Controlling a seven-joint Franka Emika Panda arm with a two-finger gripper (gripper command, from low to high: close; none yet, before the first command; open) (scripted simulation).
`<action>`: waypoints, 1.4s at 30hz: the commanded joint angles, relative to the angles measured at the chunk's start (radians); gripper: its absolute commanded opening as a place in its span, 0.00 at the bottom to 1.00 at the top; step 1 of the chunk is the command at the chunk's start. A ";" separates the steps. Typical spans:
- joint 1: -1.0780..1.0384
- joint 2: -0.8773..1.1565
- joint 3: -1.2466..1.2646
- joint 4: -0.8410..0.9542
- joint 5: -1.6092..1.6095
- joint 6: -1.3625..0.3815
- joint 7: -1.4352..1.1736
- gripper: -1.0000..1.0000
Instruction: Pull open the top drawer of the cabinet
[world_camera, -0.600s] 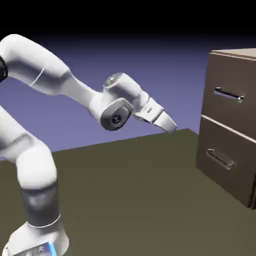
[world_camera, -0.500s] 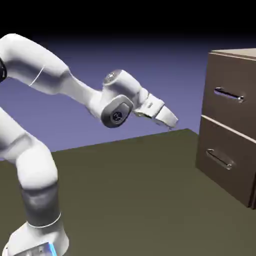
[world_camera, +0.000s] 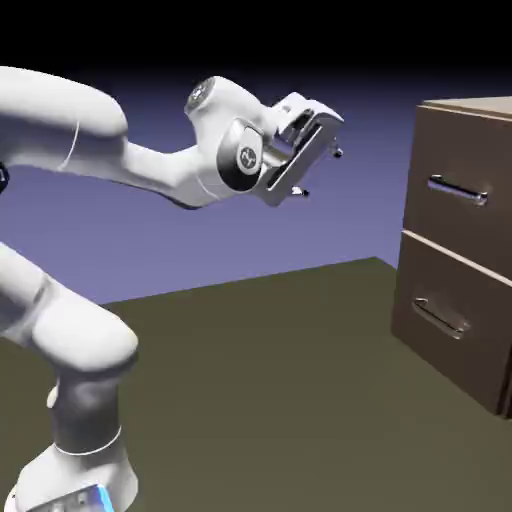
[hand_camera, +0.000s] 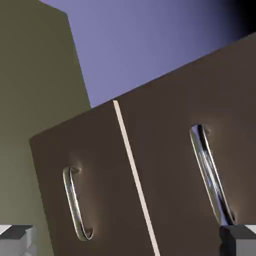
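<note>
Brown cab. (world_camera: 455, 215) w/ btm drawer (world_camera: 450, 325) below top drawer (world_camera: 460, 165); jaws (world_camera: 320, 172) spread (nothing btwn).

White arm raised, wrist bent, pincer (world_camera: 320, 173) open, tilted

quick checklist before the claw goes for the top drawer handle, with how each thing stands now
1. Claw open: ok, the fingertips of the grey two-finger claw stand wide apart.
2. Claw free of any load: ok, nothing sits between the tips.
3. Brown flat upper drawer front shut: ok, it looks flush with the brown boxy cabinet.
4. Slim silver bar handle of the upper drawer within the jaws: not ok, the claw hangs well short of it.
5. Lower brown drawer front shut: ok, it looks flush too.
6. Room behind the cabinet: cannot tell, hidden in both views.
</note>
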 joint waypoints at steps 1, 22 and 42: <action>0.028 -0.009 -0.021 0.013 -0.040 -0.009 -0.044 0.50; 0.620 -0.198 -0.465 0.290 -0.879 -0.200 -0.957 0.50; 1.184 -0.377 -0.889 0.554 -1.678 -0.382 -1.827 0.50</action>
